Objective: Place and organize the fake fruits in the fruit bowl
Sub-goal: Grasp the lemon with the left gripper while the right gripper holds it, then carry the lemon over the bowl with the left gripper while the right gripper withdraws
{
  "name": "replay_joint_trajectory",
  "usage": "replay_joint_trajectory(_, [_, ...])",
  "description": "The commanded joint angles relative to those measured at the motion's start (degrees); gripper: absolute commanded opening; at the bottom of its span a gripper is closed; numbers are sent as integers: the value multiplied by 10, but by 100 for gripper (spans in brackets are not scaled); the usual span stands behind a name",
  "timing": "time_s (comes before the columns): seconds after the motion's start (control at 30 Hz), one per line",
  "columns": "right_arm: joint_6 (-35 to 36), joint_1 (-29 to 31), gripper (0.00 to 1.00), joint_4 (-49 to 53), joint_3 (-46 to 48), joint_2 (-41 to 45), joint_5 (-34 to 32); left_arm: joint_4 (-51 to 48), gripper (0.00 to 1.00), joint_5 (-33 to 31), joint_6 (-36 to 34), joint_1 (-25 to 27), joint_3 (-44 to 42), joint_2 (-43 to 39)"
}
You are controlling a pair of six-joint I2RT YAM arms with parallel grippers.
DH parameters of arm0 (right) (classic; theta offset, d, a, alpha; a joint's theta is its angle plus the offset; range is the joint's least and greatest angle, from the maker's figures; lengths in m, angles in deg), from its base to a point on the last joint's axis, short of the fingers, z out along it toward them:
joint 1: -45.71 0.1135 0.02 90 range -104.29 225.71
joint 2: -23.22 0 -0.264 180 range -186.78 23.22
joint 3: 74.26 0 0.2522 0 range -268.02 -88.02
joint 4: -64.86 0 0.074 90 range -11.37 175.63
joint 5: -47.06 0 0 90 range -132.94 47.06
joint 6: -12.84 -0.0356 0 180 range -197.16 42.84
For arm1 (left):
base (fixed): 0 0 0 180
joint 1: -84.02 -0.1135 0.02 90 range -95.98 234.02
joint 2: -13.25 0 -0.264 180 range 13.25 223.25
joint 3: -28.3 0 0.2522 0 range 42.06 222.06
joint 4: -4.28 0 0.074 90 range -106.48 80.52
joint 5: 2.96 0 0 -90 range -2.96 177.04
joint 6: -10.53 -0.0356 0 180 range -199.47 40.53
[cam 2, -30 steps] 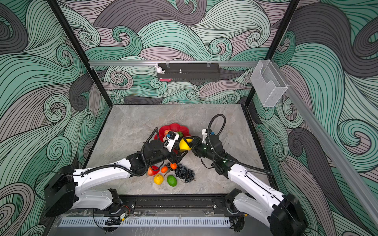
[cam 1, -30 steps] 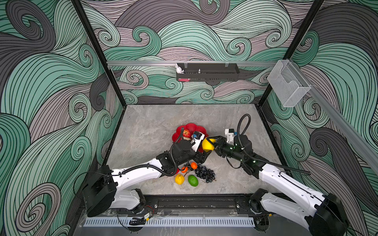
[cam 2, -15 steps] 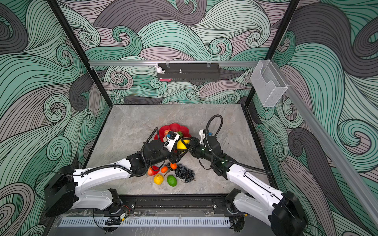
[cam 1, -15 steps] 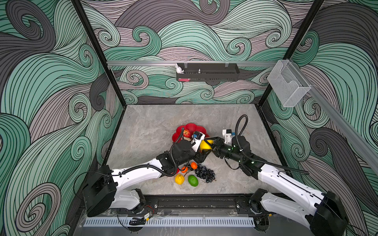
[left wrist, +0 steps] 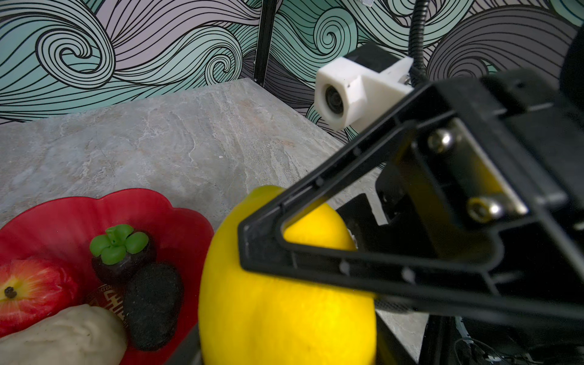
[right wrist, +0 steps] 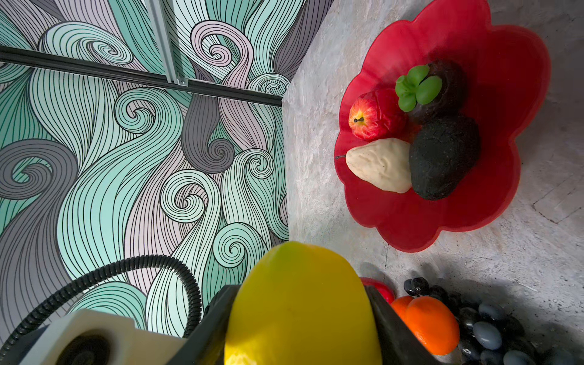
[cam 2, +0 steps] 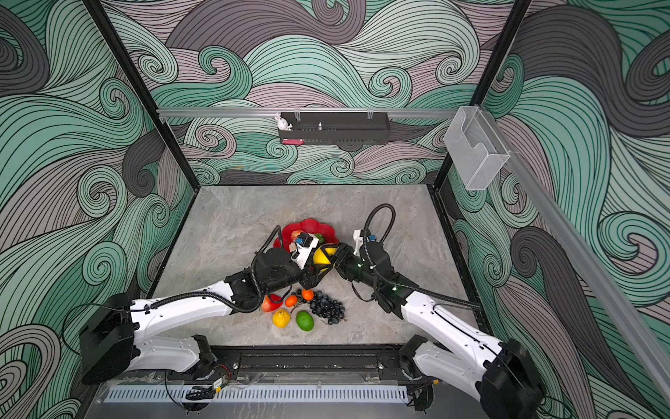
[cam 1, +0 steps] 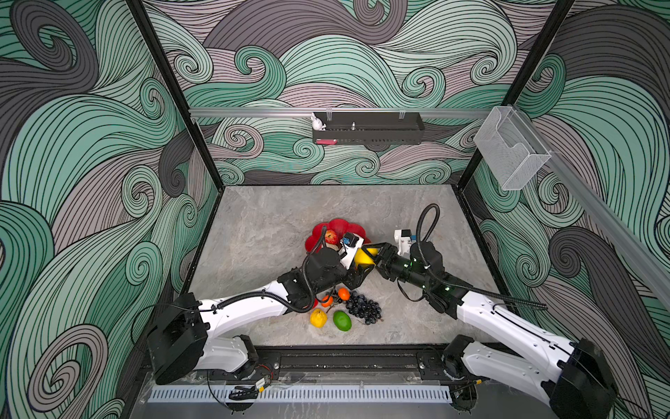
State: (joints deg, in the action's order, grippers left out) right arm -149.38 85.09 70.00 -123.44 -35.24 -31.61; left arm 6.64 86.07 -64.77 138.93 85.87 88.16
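A big yellow fruit (cam 1: 362,257) (cam 2: 319,255) hangs just in front of the red flower-shaped fruit bowl (cam 1: 339,225) (cam 2: 308,225). Both grippers hold it at once. The right gripper (right wrist: 300,316) (cam 1: 373,255) clamps it from the right, fingers pressed to both its sides. The left gripper (left wrist: 289,354) (cam 1: 360,270) grips it from the near left, its fingers mostly hidden. In the bowl (right wrist: 505,94) lie a red apple (right wrist: 369,117), a mangosteen (right wrist: 439,88), a dark avocado (right wrist: 442,158) and a cream piece (right wrist: 379,164).
On the table in front of the arms lie a dark grape bunch (cam 1: 362,308), a green lime (cam 1: 342,321), a small yellow lemon (cam 1: 318,318), two orange fruits (cam 1: 343,294) and a red piece (cam 2: 270,303). A black tray and a clear box hang on the walls.
The right gripper has carried the yellow fruit slightly left, between the left gripper's jaws. The left jaws have closed in on it.
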Motion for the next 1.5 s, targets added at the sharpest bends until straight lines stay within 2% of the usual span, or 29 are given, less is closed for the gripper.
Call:
replay_joint_trajectory(0.0, [24,7,66,29,-9,9,-7,-8,43,-12,-1,1,31,6])
replay_joint_trajectory(0.07, [40,6,70,53,-16,14,-15,-24,43,-21,-3,1,36,5])
replay_joint_trajectory(0.13, [54,2,80,86,-20,25,-31,-42,43,-23,-24,1,38,-1])
replay_joint_trajectory(0.2, [78,-9,83,126,-22,51,-49,-68,43,-31,-45,-1,44,-8])
replay_joint_trajectory(0.33, [144,-38,84,204,-27,112,-91,-134,43,-30,-77,-18,75,-8])
replay_joint_trajectory(0.4, [182,-48,84,251,-35,137,-118,-170,43,-26,-96,-30,101,15])
replay_joint_trajectory(0.5, [229,-63,85,310,-48,165,-139,-247,43,-56,-119,-41,166,57])
replay_joint_trajectory(0.67, [276,-73,86,350,-53,202,-166,-360,46,-3,-142,-78,294,146])
replay_joint_trajectory(0.9, [285,-77,85,359,-33,233,-159,-496,46,18,-166,-121,449,244])
replay_joint_trajectory(1.03, [285,-78,85,363,-13,251,-151,-548,45,33,-143,-161,521,300])
replay_joint_trajectory(1.47, [227,-79,84,362,66,286,-119,-774,45,59,-133,-219,779,492])
